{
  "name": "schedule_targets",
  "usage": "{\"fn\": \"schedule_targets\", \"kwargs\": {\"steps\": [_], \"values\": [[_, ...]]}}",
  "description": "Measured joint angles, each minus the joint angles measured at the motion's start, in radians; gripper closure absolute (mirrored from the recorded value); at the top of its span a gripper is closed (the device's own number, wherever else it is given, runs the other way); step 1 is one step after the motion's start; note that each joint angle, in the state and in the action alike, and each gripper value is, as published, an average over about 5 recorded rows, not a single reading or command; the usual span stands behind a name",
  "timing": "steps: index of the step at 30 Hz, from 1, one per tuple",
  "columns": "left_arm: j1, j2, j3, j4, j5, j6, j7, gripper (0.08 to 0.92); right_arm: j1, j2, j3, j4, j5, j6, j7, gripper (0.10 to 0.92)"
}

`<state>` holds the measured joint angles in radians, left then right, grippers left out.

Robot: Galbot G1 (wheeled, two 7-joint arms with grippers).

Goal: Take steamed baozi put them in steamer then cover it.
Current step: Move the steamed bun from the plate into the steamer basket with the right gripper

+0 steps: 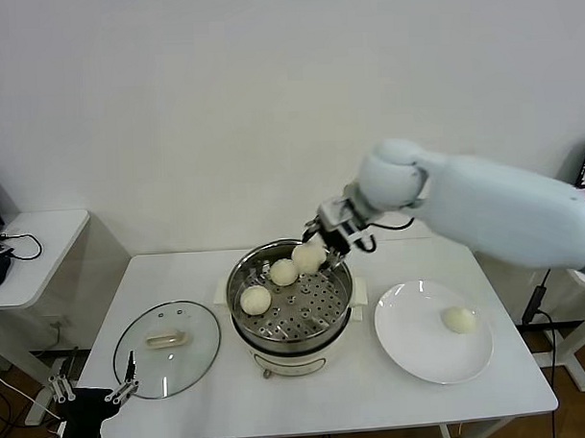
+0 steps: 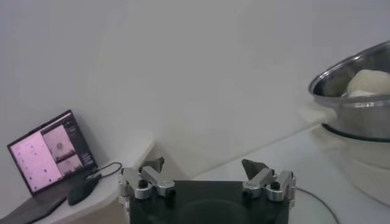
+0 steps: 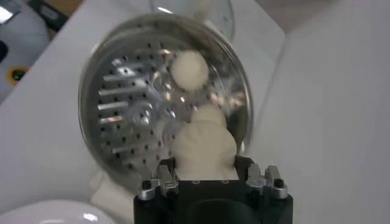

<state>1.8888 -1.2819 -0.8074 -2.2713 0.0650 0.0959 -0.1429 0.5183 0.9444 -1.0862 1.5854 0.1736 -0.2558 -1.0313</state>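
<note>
My right arm [image 1: 504,207] has a thick, smooth shell of pale blue-white colour, and it ends in a round ball-shaped joint [image 1: 392,172]. After this joint comes a darker wrist with small metal parts and a thin black cable. My right gripper [image 1: 324,239] has a black body and silver metal links with dark round screws. My left gripper [image 2: 204,173] looks the same: a black block, two silver finger links [image 2: 268,182] with black screws, and dark pointed tips. In the head view its fingers are thin and silver on a black base.
</note>
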Motion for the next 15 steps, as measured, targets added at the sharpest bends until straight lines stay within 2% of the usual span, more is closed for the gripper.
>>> {"fn": "schedule_targets", "kwargs": {"steps": [15], "values": [[0.001, -0.023, -0.004, -0.003, 0.002, 0.000, 0.000, 0.177, -0.047, 0.109, -0.139, 0.002, -0.139, 0.179, 0.034, 0.414]]}}
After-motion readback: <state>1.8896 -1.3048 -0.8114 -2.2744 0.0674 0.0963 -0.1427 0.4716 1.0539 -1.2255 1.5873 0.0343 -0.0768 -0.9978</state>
